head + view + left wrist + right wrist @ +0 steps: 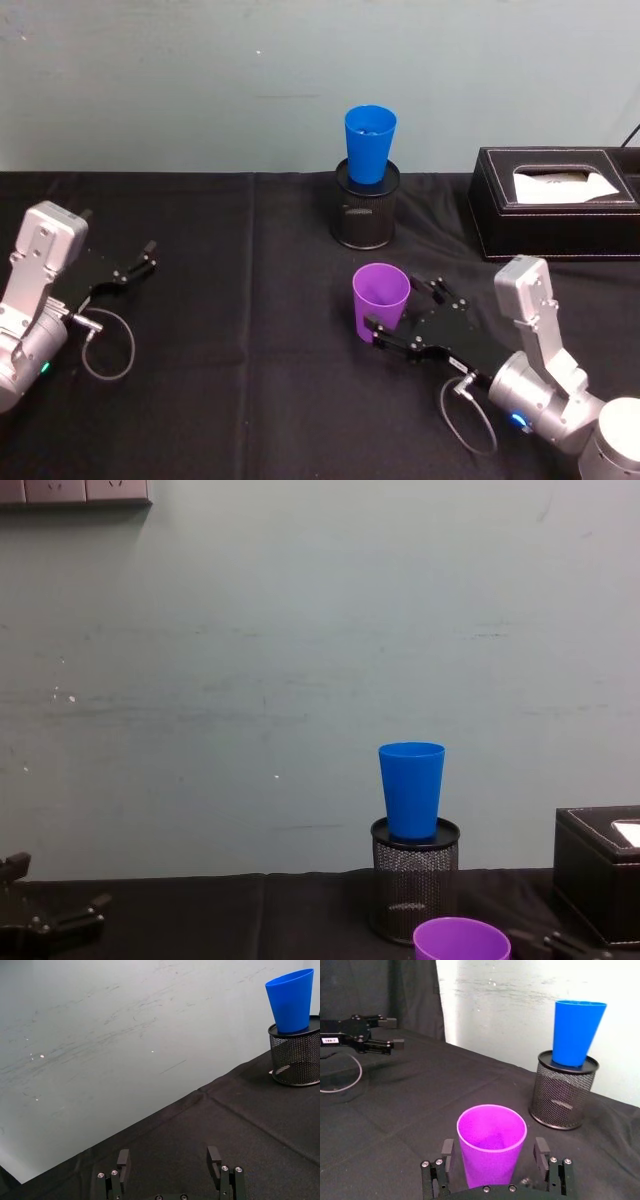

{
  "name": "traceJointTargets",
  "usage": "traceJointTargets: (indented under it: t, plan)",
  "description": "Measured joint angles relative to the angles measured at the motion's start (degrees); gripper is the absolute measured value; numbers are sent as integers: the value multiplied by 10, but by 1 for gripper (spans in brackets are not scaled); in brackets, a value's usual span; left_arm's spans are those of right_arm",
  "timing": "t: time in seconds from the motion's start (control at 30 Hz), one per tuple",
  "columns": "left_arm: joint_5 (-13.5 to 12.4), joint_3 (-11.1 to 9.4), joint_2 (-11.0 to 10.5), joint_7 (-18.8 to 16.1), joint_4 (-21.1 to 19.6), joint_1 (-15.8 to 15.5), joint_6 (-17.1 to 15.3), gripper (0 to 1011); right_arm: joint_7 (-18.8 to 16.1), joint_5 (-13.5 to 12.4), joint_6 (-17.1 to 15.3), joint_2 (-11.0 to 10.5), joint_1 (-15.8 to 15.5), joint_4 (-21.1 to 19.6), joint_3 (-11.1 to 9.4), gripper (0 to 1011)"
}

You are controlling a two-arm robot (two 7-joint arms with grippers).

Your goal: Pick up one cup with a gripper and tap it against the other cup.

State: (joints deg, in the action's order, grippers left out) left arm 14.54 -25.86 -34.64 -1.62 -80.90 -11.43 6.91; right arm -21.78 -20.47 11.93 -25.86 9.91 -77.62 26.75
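- While I watch through the head camera, the purple cup [381, 297] stands upright on the black counter [250, 350], right of centre. Its mouth faces up, its long axis is vertical, and it narrows toward the base.
- My right gripper [395, 305] lies low on the counter with its fingers spread around the cup, one on each side. In the right wrist view I see a thin gap on either side, so it is not clamped.
- Farther back, the blue cup [369, 143] is also upright with its mouth up, its narrow base sitting in the top of a black mesh pen holder [365, 215].
- A black tissue box [560, 205] sits to the right of the holder.
- My left gripper [135, 262] rests at the counter's left side, fingers wide apart and holding nothing, well away from both cups.
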Motion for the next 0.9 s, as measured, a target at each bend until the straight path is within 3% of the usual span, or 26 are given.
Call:
traceJointTargets:
  t: [0.57,0.9]
  plan:
    - [0,0,0,0,0,0,0,1000,-25,18,-3,47,39,50,-6,1004]
    - [0,0,0,0,0,0,0,1000,-32,19,-8,59,41,59,-15,1004]
